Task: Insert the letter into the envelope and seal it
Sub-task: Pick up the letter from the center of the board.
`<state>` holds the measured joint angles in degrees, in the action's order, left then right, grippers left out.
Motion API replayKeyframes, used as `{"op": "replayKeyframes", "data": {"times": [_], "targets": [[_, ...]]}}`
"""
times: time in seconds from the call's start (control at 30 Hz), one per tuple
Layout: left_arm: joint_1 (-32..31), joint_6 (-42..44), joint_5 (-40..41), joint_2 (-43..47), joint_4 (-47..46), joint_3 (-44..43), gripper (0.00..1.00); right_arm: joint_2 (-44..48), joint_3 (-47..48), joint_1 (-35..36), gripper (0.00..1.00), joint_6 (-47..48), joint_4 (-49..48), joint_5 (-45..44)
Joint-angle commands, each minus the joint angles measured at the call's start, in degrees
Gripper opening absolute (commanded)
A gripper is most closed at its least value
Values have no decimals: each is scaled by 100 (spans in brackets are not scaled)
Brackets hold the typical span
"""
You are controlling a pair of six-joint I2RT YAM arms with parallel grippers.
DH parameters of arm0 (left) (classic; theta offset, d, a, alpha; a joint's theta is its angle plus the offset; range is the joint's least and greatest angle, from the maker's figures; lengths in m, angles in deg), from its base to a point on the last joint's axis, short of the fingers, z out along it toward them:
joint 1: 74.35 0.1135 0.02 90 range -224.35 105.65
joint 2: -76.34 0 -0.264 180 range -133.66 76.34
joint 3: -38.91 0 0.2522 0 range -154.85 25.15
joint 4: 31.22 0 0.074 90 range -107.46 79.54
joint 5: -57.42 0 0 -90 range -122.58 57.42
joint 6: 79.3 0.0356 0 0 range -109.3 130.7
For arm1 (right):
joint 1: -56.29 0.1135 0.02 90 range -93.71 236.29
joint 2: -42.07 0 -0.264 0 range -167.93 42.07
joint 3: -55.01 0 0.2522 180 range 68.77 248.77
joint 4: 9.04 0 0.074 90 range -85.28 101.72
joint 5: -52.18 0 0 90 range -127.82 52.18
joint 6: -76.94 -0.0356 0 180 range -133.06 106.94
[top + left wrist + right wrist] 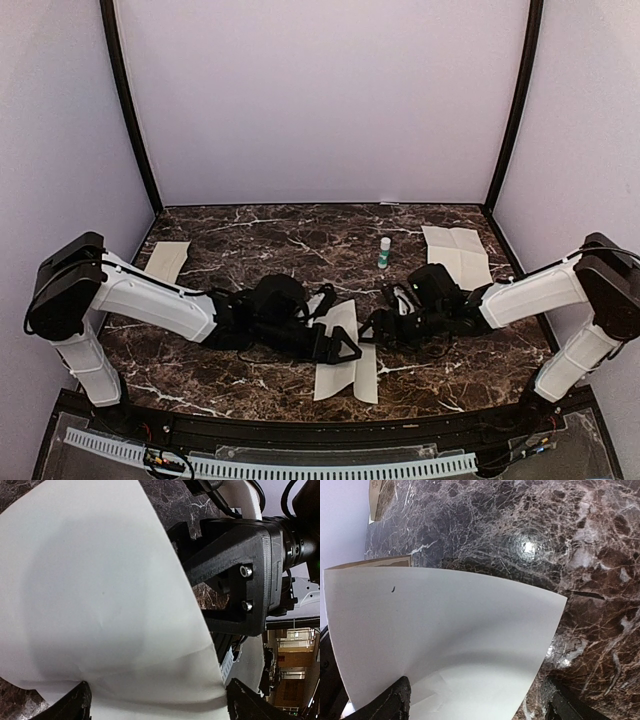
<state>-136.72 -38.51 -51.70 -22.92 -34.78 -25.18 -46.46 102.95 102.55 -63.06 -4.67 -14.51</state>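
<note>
Envelope (348, 372) lies near the 6 o'clock edge of the table (250, 235), its cream paper bowing upward in both wrist views. The left pincer (159, 705) sits at its 9 o'clock side and the right pincer (479, 702) at its 3 o'clock side. Both are spread wide with paper between their fingers, and neither pinches it. The letter (457, 255) lies flat, well apart, toward 2 o'clock. A small green bottle (384, 252) stands at 1 o'clock, and a tan sheet (165, 262) lies at 10 o'clock.

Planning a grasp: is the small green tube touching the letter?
Apart. The top view shows bare table between the small green tube and the letter.
</note>
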Motion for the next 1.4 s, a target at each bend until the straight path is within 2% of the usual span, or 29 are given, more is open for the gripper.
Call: {"op": "replayKeyframes", "data": {"times": [0.0,0.3,0.57,0.7,0.9,1.1,1.37], "targets": [[-51,51,117,-63,263,-181,93,-128,67,119,87,8,202,-130],[-116,43,242,-94,405,-368,99,-113,123,182,87,-10,280,-227],[-230,183,577,-259,1062,-762,99,-102,117,203,87,-26,319,-282],[-312,236,888,-290,1495,-1006,94,-79,125,208,87,-11,381,-332],[-374,267,995,-215,1825,-1115,78,-72,135,208,87,-1,412,-358],[-392,192,1048,-57,1854,-1052,52,-81,141,209,87,8,413,-358],[-390,68,1102,187,1801,-929,28,-42,134,208,87,8,446,-371]]}}
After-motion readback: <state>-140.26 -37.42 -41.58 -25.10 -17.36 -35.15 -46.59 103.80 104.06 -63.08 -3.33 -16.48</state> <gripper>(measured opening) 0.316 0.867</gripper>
